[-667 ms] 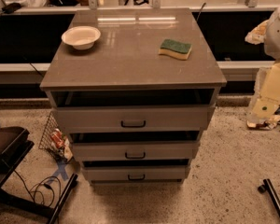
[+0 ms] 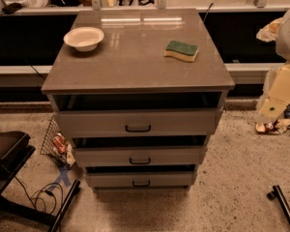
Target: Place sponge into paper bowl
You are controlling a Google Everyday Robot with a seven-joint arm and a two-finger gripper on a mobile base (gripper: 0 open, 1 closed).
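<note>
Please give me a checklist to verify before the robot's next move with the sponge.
1. The sponge lies free on the cabinet top, green side up: ok.
2. The paper bowl stands upright and empty: ok.
3. Sponge inside bowl: not ok, they lie apart.
4. The gripper near the sponge: not ok, it is off the cabinet, at the right edge.
5. Top drawer shut: not ok, slightly open.

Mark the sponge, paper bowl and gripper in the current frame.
sponge (image 2: pixel 181 50): camera view, on its green top face.
paper bowl (image 2: pixel 84 36): camera view, on its bare inside.
gripper (image 2: pixel 273 108): camera view, on the arm's pale lower end at the right edge, off the cabinet.
</note>
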